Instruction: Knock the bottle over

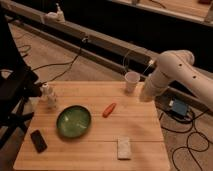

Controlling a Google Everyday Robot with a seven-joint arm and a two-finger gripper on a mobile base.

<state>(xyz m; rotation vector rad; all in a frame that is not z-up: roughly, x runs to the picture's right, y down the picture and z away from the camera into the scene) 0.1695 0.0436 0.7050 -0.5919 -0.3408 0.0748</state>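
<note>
The bottle [48, 95] is small, whitish and translucent. It stands upright near the far left edge of the wooden table [140, 132]. My white arm [175, 70] reaches in from the right. My gripper [145, 96] is at the arm's lower end, by the table's far right edge, just right of the white paper cup [131, 81]. The gripper is far from the bottle, almost the table's whole width away.
A green bowl [73, 121] sits right of and in front of the bottle. An orange carrot-like piece [108, 110] lies mid-table. A white sponge [123, 147] lies at the front and a black phone [38, 140] at the front left. A dark frame [15, 95] stands just left of the bottle.
</note>
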